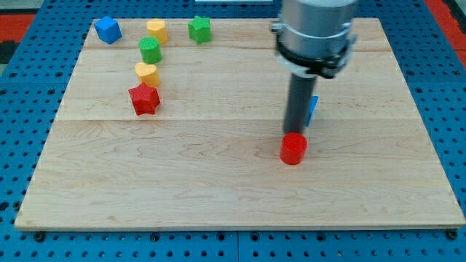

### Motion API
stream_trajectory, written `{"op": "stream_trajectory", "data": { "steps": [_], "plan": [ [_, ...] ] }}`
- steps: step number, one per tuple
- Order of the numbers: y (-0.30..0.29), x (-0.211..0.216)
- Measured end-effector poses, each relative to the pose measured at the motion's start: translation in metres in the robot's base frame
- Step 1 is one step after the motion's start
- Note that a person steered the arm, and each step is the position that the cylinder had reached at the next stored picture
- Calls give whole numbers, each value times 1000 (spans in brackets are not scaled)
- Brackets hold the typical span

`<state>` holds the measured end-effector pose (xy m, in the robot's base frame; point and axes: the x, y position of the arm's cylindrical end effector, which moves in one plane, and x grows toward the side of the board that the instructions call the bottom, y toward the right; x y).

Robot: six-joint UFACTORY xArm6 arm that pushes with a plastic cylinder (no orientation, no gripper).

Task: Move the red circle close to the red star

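The red circle lies on the wooden board, right of centre toward the view's bottom. The red star lies far off at the view's left. My tip stands just above the red circle's top edge, touching or nearly touching it. The dark rod rises from there to the grey arm body at the view's top.
A blue block is partly hidden behind the rod. At the view's upper left lie a blue block, a yellow block, a green star, a green block and a yellow heart, just above the red star.
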<state>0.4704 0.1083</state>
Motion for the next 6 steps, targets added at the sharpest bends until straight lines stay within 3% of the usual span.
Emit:
{"op": "stream_trajectory", "data": {
  "steps": [1, 3, 4, 5, 6],
  "plan": [
    [31, 24],
    [-133, 11],
    [-56, 32],
    [-41, 70],
    [-104, 75]
  ]
}}
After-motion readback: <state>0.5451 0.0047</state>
